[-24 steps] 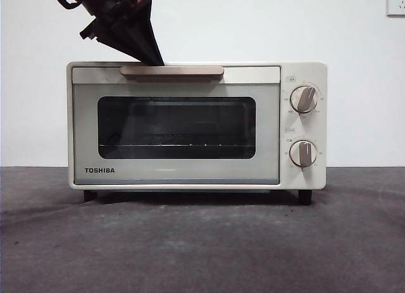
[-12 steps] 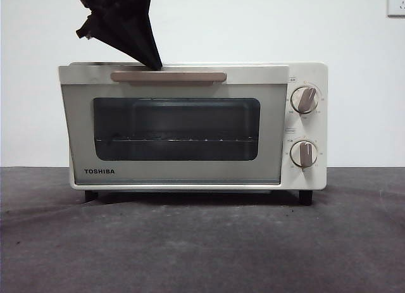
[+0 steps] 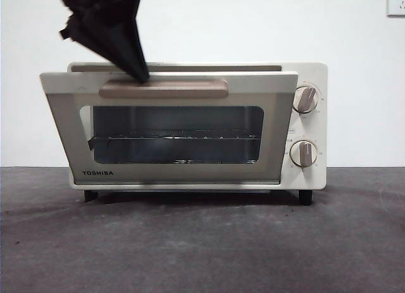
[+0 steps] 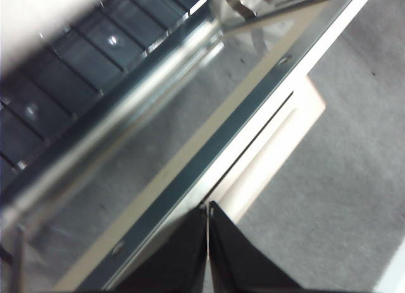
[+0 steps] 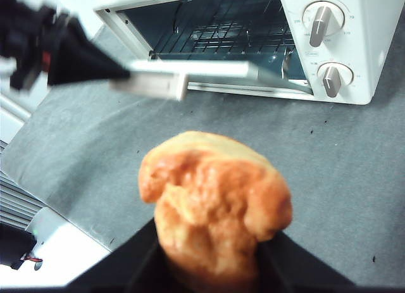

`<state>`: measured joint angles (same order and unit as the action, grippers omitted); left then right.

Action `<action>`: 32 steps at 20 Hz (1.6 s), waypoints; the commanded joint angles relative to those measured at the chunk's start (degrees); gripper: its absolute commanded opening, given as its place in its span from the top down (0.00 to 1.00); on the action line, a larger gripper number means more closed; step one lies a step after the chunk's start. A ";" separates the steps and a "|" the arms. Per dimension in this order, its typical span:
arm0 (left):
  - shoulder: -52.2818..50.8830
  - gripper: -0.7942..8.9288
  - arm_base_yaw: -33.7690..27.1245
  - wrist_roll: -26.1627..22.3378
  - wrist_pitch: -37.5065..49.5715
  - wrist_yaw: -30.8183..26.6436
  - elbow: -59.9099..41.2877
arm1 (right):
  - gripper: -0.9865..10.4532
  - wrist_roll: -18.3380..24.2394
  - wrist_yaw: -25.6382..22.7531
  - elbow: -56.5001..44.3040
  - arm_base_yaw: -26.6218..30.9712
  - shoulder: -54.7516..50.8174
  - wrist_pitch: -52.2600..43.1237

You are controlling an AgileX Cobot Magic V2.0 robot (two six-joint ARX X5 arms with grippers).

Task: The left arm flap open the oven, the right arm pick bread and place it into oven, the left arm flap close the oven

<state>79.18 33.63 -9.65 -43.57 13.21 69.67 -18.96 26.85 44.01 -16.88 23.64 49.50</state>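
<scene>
The cream oven [image 3: 310,121] stands at the middle of the table, its glass door [image 3: 177,173] tilted partly outward from the top. My left gripper [image 3: 140,76] comes down from the upper left, shut, its tip resting behind the beige handle [image 3: 163,88]. The left wrist view shows its jaws [image 4: 207,209] pressed together over the door's top edge. My right gripper [image 5: 212,261] hovers in front of the oven [image 5: 373,46], shut on the golden-brown bread [image 5: 215,198]. It is out of the front view.
A wire rack [image 3: 177,138] lies inside the oven cavity. Dark grey cloth [image 3: 202,242] covers the table in front of the oven. The table's left edge [image 5: 57,211] drops to a white floor. A wall socket [image 3: 396,2] sits high on the right.
The oven door has swung from shut to tilted outward. My left gripper moved left and lower with the handle.
</scene>
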 commanded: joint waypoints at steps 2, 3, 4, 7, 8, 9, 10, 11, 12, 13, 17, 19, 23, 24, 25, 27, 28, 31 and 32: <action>-4.26 0.91 0.63 5.64 7.63 -1.64 -9.14 | 0.80 -0.52 0.13 0.92 -0.28 0.09 -0.61; -5.27 0.91 0.83 6.51 9.14 -1.66 -11.15 | 0.80 -0.52 0.13 0.92 -0.28 0.09 -0.61; -6.27 0.91 1.14 7.50 10.75 -1.66 -13.31 | 0.80 -0.52 0.13 0.92 -0.28 0.09 -0.61; -7.32 0.91 2.12 10.34 14.51 -1.86 -17.29 | 0.80 -0.52 0.13 0.92 -0.28 0.09 -0.61; -7.50 0.91 2.69 11.30 15.89 -2.47 -18.53 | 0.80 -0.52 0.13 0.92 -0.28 0.09 -0.61; -7.65 0.91 3.28 12.35 16.92 -3.61 -19.65 | 0.80 -0.52 0.13 0.92 -0.28 0.09 -0.61; -7.74 0.91 3.93 13.09 17.99 -4.83 -20.68 | 0.80 -0.52 0.13 0.92 -0.28 0.09 -0.61; -7.98 0.91 4.57 13.90 19.39 -5.95 -21.79 | 0.80 -0.52 0.13 0.92 -0.28 0.09 -0.59; -8.07 0.91 5.16 14.62 20.96 -6.19 -22.80 | 0.80 -0.52 0.13 0.92 -0.28 0.09 -0.59; -8.13 0.91 5.53 15.56 22.14 -6.54 -23.61 | 0.80 -0.52 0.13 0.92 -0.28 0.09 -0.61; -8.13 0.91 7.08 17.35 24.68 -8.87 -26.14 | 0.80 -0.52 -0.11 0.92 -0.28 0.09 -0.61; -8.11 0.91 7.58 18.40 26.84 -8.96 -28.00 | 0.80 -0.52 -0.31 0.92 -0.28 0.09 -0.61; -8.11 0.91 8.02 19.41 28.26 -8.98 -30.01 | 0.80 -0.52 -0.31 0.92 -0.28 0.09 -0.63; -8.11 0.91 8.07 19.69 28.57 -8.96 -30.56 | 0.80 -0.52 -0.31 0.92 -0.28 0.09 -0.63; -8.11 0.91 8.46 20.46 28.79 -8.94 -31.26 | 0.80 -0.52 -0.28 0.92 -0.28 0.09 -0.61; -8.11 0.91 9.68 21.27 30.36 -8.96 -33.18 | 0.80 -0.52 -0.28 0.92 -0.28 0.09 -0.61; -8.11 0.91 10.16 21.40 31.28 -8.98 -33.97 | 0.80 -0.52 -0.28 0.92 -0.28 0.09 -0.61; -8.11 0.91 10.93 22.73 32.59 -8.98 -35.04 | 0.80 -0.50 -0.33 0.92 -0.28 0.09 -0.68; -8.11 0.91 10.99 22.82 32.57 -8.96 -35.04 | 0.80 -0.50 -0.31 0.92 -0.28 0.09 -0.68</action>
<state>70.43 44.12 12.56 -11.11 4.36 34.33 -18.96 26.63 44.01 -16.88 23.64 49.47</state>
